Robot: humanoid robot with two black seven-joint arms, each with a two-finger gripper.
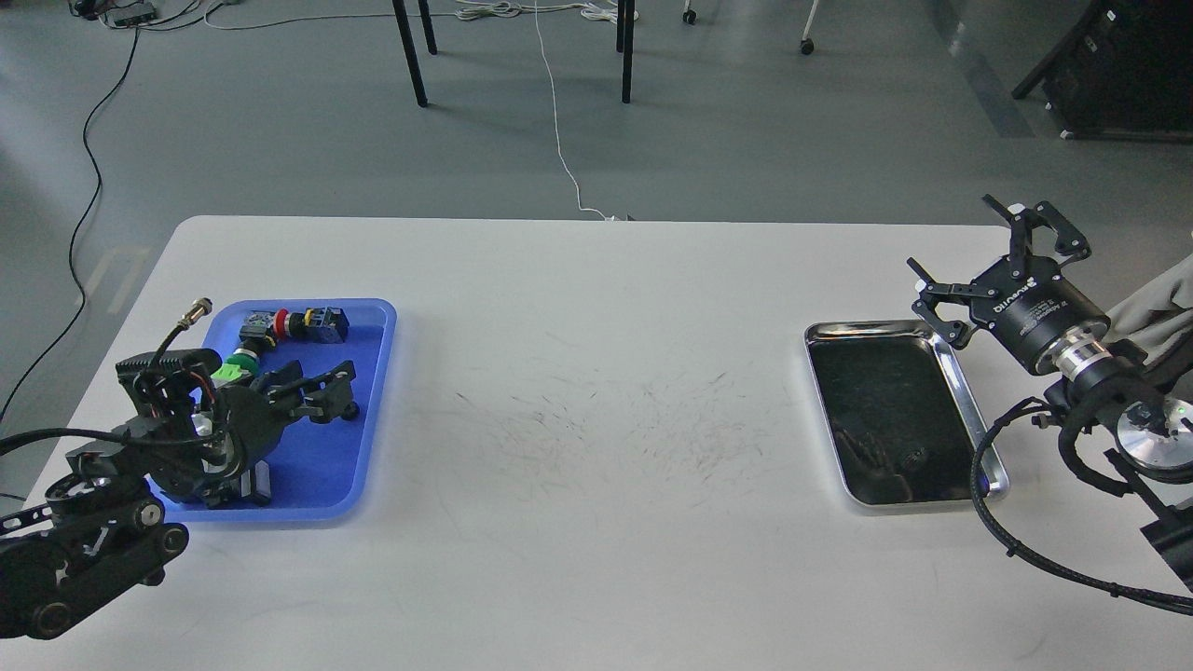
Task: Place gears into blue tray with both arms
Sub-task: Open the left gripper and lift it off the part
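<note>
The blue tray (373,373) lies at the table's left. It holds a red-capped switch (298,323), a green-capped switch (233,368) and a dark part near its front rim. My left gripper (343,391) hovers low over the tray's middle, its fingers apart and nothing between them. A tiny black round piece (351,411), seemingly one of the gears, rests on the tray floor just beside the lower fingertip. My right gripper (993,259) stands wide open and empty just past the far right corner of the steel tray. No other gear shows.
A shiny steel tray (969,410) with a dark, mirror-like inside lies at the table's right, under my right arm's cables. The white table (596,419) is scuffed in the middle. Beyond its far edge are chair legs and floor cables.
</note>
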